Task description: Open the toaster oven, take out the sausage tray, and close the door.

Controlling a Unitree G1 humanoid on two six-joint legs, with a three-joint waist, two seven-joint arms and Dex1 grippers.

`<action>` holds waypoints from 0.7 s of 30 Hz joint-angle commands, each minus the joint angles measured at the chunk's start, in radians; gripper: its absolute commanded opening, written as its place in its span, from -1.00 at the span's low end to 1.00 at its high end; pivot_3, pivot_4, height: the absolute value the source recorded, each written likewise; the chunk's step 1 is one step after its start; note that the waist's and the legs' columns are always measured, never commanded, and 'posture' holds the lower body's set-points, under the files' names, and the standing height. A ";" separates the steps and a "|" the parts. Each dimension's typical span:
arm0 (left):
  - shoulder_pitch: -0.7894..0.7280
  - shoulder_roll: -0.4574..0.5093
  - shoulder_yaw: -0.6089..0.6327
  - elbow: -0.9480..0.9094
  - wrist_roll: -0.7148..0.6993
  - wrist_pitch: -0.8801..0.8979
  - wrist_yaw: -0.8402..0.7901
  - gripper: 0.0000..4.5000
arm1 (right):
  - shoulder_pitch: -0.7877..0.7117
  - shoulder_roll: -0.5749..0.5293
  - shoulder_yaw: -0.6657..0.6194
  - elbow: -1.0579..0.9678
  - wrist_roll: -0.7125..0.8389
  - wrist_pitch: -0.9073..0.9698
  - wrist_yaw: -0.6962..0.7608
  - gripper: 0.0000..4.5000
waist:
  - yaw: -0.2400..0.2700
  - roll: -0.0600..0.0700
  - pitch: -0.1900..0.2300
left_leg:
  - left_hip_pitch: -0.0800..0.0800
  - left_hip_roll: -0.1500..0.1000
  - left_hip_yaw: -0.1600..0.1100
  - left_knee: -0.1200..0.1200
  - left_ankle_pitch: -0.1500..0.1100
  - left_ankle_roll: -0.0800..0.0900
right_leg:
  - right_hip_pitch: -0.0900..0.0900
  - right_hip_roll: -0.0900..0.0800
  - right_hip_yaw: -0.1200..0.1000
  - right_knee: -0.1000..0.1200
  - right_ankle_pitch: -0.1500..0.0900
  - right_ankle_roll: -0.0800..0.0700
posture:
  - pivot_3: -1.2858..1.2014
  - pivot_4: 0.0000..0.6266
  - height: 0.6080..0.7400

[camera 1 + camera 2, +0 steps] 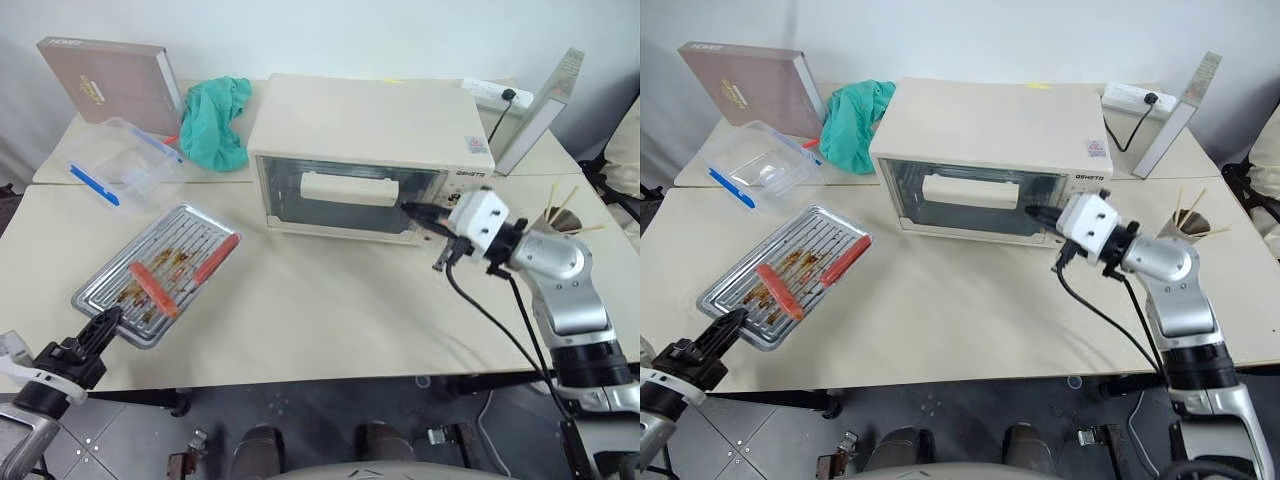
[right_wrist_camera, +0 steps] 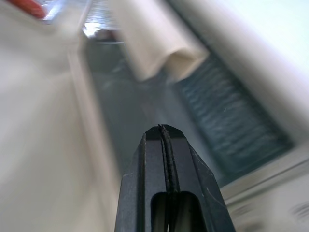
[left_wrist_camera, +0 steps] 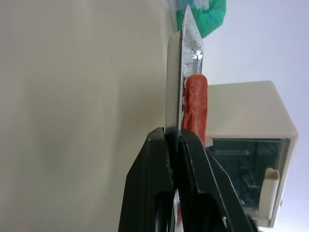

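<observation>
with the tray [image 1: 158,272] out on the surface [image 1: 330,310], left end effector [image 1: 100,327] pinching its near rim, press the clenched right end effector [image 1: 413,211] squarely on the door [image 1: 345,195] until it seats.

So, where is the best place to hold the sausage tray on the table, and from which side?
Grip the thin raised rim at the near corner of the sausage tray, coming level from the table's front edge. The rim stands up as a narrow lip that fits between two fingers, and this corner lies free of the sausages. The left tool is shut on that rim this way.
</observation>
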 commanded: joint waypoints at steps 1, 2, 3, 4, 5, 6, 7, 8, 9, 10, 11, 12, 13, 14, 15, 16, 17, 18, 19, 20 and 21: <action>0.033 0.014 0.012 -0.023 -0.031 0.022 -0.036 -1.00 | -0.034 -0.002 -0.030 0.023 -0.010 -0.028 -0.022 -0.99 | -0.001 0.000 0.000 | 0.000 0.000 0.000 0.000 0.000 0.000 | 0.000 0.000 0.000 0.000 0.000 0.000 | 0.03 -0.52 1.00; 0.046 0.018 0.009 -0.021 -0.031 0.032 -0.045 -1.00 | -0.035 -0.005 -0.030 0.022 -0.007 -0.028 -0.018 -0.99 | -0.002 0.000 0.000 | 0.000 0.000 0.000 0.000 0.000 0.000 | 0.000 0.000 0.000 0.000 0.000 0.000 | 0.03 -0.52 1.00; 0.062 0.023 0.004 -0.017 -0.031 0.045 -0.061 -1.00 | -0.033 -0.007 -0.030 0.016 -0.002 -0.024 -0.011 -0.99 | -0.002 0.000 0.000 | 0.000 0.000 0.000 0.000 0.000 0.000 | 0.000 0.000 0.000 0.000 0.000 0.000 | 0.03 -0.52 1.00; 0.078 0.028 0.001 -0.012 -0.031 0.056 -0.074 -1.00 | -0.027 -0.011 -0.030 0.003 0.009 -0.011 -0.002 -0.99 | -0.003 0.000 0.000 | 0.000 0.000 0.000 0.000 0.000 0.000 | 0.000 0.000 0.000 0.000 0.000 0.000 | 0.03 -0.52 1.00; 0.090 0.032 -0.001 -0.008 -0.031 0.062 -0.082 -1.00 | -0.024 -0.013 -0.031 -0.005 0.017 -0.001 0.005 -0.99 | -0.005 0.000 0.000 | 0.000 0.000 0.000 0.000 0.000 0.000 | 0.000 0.000 0.000 0.000 0.000 0.000 | 0.03 -0.52 1.00; 0.107 0.042 -0.004 -0.001 -0.031 0.072 -0.095 -1.00 | -0.007 -0.021 -0.030 -0.034 0.038 0.025 0.026 -0.99 | -0.005 0.000 0.000 | 0.000 0.000 0.000 0.000 0.000 0.000 | 0.000 0.000 0.000 0.000 0.000 0.000 | 0.03 -0.52 1.00; 0.121 0.057 -0.009 0.013 -0.031 0.089 -0.112 -1.00 | 0.020 -0.036 -0.026 -0.074 0.065 0.060 0.059 -0.99 | -0.006 0.000 0.000 | 0.000 0.000 0.000 0.000 0.000 0.000 | 0.000 0.000 0.000 0.000 0.000 0.000 | 0.03 -0.52 1.00; 0.143 0.083 -0.024 0.029 -0.031 0.113 -0.136 -1.00 | 0.054 -0.056 -0.023 -0.123 0.097 0.105 0.095 -0.99 | -0.006 0.000 0.000 | 0.000 0.000 0.000 0.000 0.000 0.000 | 0.000 0.000 0.000 0.000 0.000 0.000 | 0.03 -0.52 1.00; 0.162 0.112 -0.045 0.047 -0.031 0.142 -0.168 -1.00 | 0.094 -0.080 -0.020 -0.176 0.129 0.149 0.132 -0.99 | -0.003 0.000 0.000 | 0.000 0.000 0.000 -0.001 0.000 0.000 | 0.000 0.000 0.000 -0.001 0.000 0.000 | 0.03 -0.52 1.00; 0.180 0.150 -0.079 0.061 -0.031 0.169 -0.190 -1.00 | 0.131 -0.102 -0.020 -0.222 0.157 0.189 0.161 -0.99 | 0.003 0.000 0.000 | 0.000 0.000 0.000 -0.001 -0.001 0.000 | 0.000 0.000 -0.001 -0.001 0.000 0.000 | 0.03 -0.52 1.00; 0.186 0.184 -0.110 0.078 -0.031 0.189 -0.211 -1.00 | 0.161 -0.121 -0.022 -0.258 0.176 0.218 0.181 -0.99 | 0.007 0.001 0.000 | -0.001 0.000 0.000 -0.001 -0.001 0.001 | 0.000 0.000 0.000 -0.002 0.000 0.000 | 0.03 -0.52 1.00; 0.175 0.213 -0.138 0.104 -0.031 0.205 -0.232 -1.00 | 0.183 -0.136 -0.025 -0.286 0.191 0.245 0.195 -0.99 | 0.007 0.001 0.000 | -0.001 0.000 0.000 -0.002 -0.001 0.001 | 0.000 0.000 -0.001 -0.004 0.000 0.000 | 0.03 -0.52 1.00; 0.165 0.254 -0.177 0.122 -0.031 0.221 -0.247 -1.00 | 0.201 -0.150 -0.030 -0.313 0.208 0.278 0.206 -0.99 | 0.007 0.002 0.001 | -0.001 0.000 0.000 -0.001 -0.001 0.001 | 0.000 0.000 -0.001 -0.005 0.000 0.000 | 0.03 -0.52 1.00; 0.127 0.282 -0.221 0.151 -0.031 0.236 -0.265 -1.00 | 0.221 -0.167 -0.036 -0.339 0.226 0.309 0.219 -0.99 | 0.008 0.002 0.001 | -0.001 -0.001 0.000 -0.001 -0.002 0.001 | 0.000 -0.001 0.000 -0.004 0.000 0.000 | 0.03 -0.52 1.00; 0.100 0.311 -0.267 0.171 -0.031 0.248 -0.278 -1.00 | 0.236 -0.181 -0.040 -0.359 0.238 0.339 0.227 -0.99 | 0.009 0.002 0.001 | -0.001 -0.001 0.000 -0.001 -0.002 0.001 | 0.000 -0.001 0.000 -0.004 0.000 -0.001 | 0.03 -0.52 1.00; 0.081 0.334 -0.298 0.188 -0.031 0.257 -0.289 -1.00 | 0.243 -0.189 -0.042 -0.372 0.245 0.362 0.231 -0.99 | 0.008 0.002 0.001 | -0.001 -0.001 0.000 -0.001 -0.001 0.002 | 0.000 -0.001 -0.001 -0.004 0.001 -0.001 | 0.03 -0.52 1.00; 0.061 0.353 -0.332 0.201 -0.031 0.263 -0.293 -1.00 | 0.253 -0.197 -0.045 -0.383 0.251 0.383 0.233 -0.99 | 0.005 0.001 0.001 | -0.001 -0.001 0.000 -0.001 -0.001 0.002 | 0.000 -0.001 -0.001 -0.005 0.001 -0.002 | 0.03 -0.52 1.00; 0.013 0.361 -0.370 0.235 -0.031 0.267 -0.292 -1.00 | 0.265 -0.203 -0.048 -0.393 0.257 0.393 0.239 -0.99 | 0.004 0.001 0.001 | -0.001 -0.001 0.000 -0.001 -0.001 0.001 | 0.000 -0.001 -0.001 -0.005 0.001 -0.002 | 0.03 -0.52 1.00; -0.022 0.367 -0.396 0.261 -0.031 0.270 -0.295 -1.00 | 0.274 -0.207 -0.051 -0.402 0.261 0.401 0.244 -0.99 | 0.004 0.002 0.001 | -0.001 -0.001 0.000 -0.001 -0.002 0.001 | 0.000 -0.001 -0.001 -0.005 0.001 -0.002 | 0.03 -0.52 1.00; -0.072 0.385 -0.448 0.287 -0.031 0.281 -0.295 -1.00 | 0.291 -0.216 -0.053 -0.410 0.259 0.408 0.247 -0.99 | 0.006 0.003 0.001 | -0.001 -0.001 0.000 -0.002 -0.002 0.001 | 0.000 -0.001 -0.001 -0.006 0.001 -0.002 | 0.03 -0.52 1.00; -0.152 0.390 -0.507 0.332 -0.031 0.290 -0.282 -1.00 | 0.316 -0.224 -0.058 -0.421 0.255 0.408 0.249 -0.99 | 0.017 0.005 0.002 | -0.001 -0.001 0.000 -0.002 -0.002 0.001 | 0.000 -0.001 -0.001 -0.006 0.001 -0.002 | 0.03 -0.52 1.00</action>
